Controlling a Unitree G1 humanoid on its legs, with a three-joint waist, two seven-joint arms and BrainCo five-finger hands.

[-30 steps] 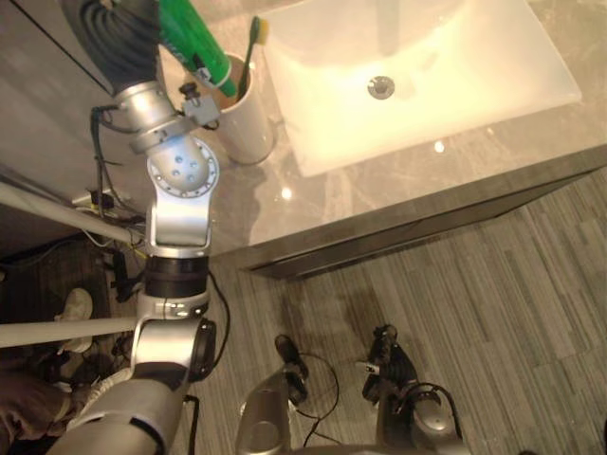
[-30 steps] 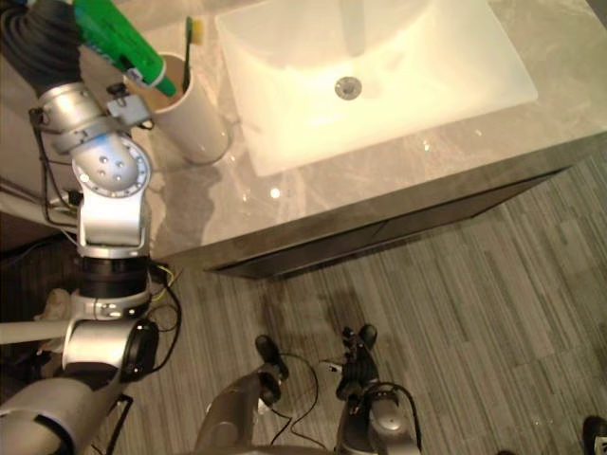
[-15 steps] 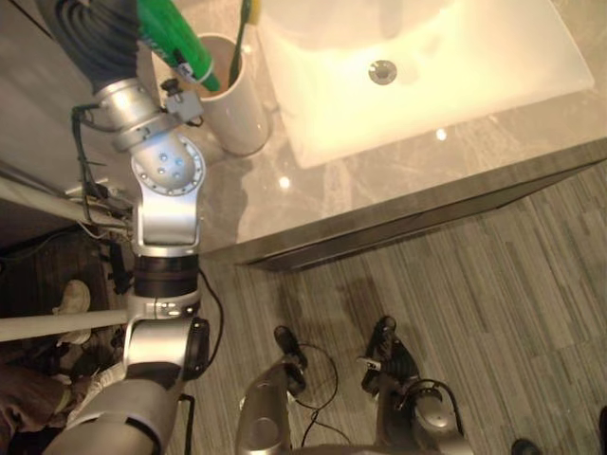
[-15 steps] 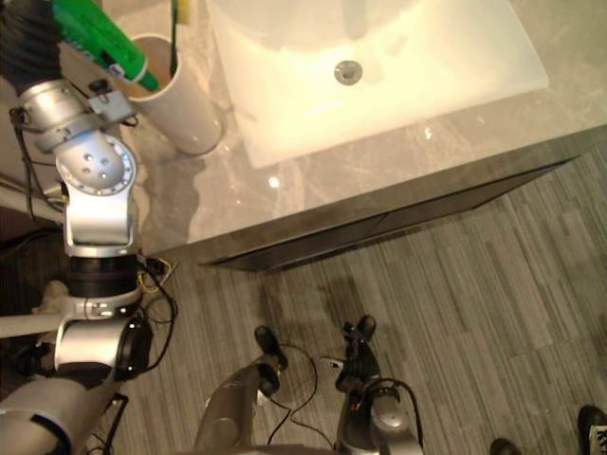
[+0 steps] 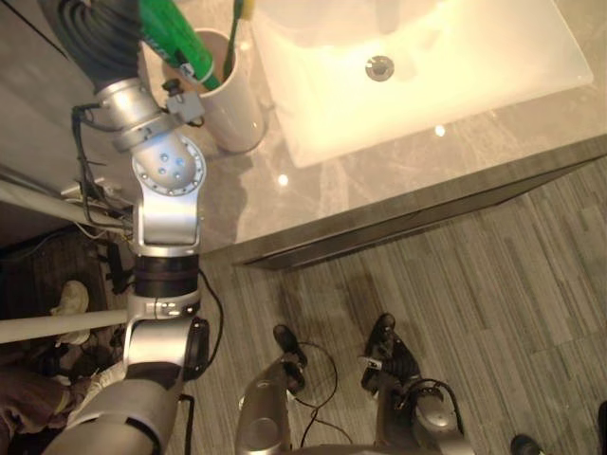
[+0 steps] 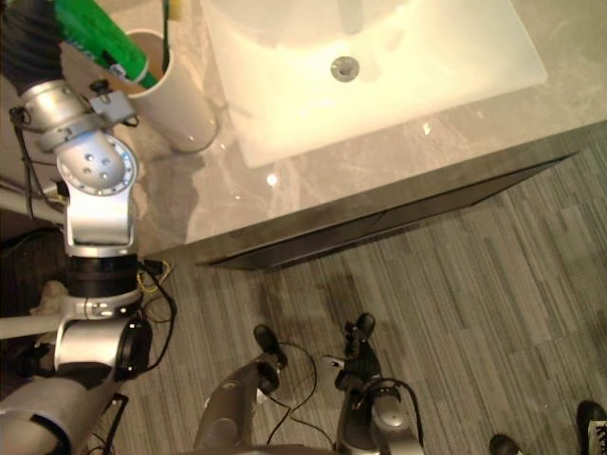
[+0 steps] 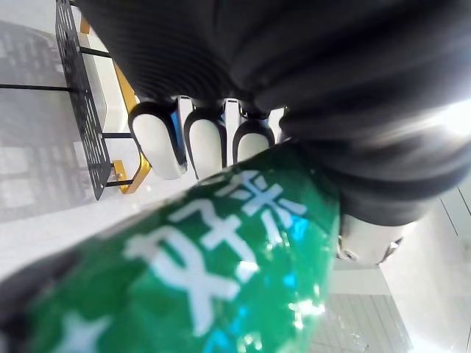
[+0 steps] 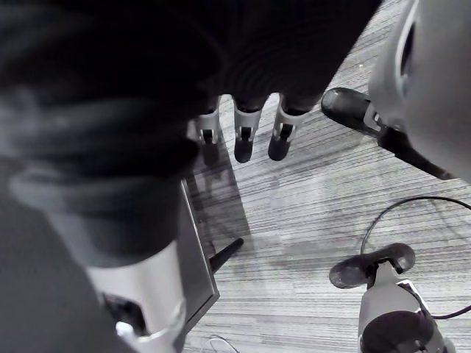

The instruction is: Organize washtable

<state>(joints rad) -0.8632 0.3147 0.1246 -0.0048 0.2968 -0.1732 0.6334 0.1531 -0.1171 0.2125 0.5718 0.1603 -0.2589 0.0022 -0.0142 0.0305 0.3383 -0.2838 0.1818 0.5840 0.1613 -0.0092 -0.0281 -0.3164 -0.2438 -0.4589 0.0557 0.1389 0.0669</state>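
The right robot hand [image 8: 243, 140] hangs over the floor [image 8: 294, 213], well apart from the cup [image 5: 232, 109], fingers straight and holding nothing. The white cup stands upright on the grey surface [image 5: 379, 180] with a toothbrush [image 6: 168, 28] in it. Above the cup, the left robot hand [image 7: 206, 140] has its fingers curled round a green tube [image 5: 175, 43], whose lower end is at the cup's mouth. The sink [image 5: 474, 66] lies just beside the cup.

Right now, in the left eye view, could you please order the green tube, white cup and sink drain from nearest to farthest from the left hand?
1. green tube: gripped in the left hand itself.
2. white cup: just under the tube's cap end.
3. sink drain: farthest, well to the right.
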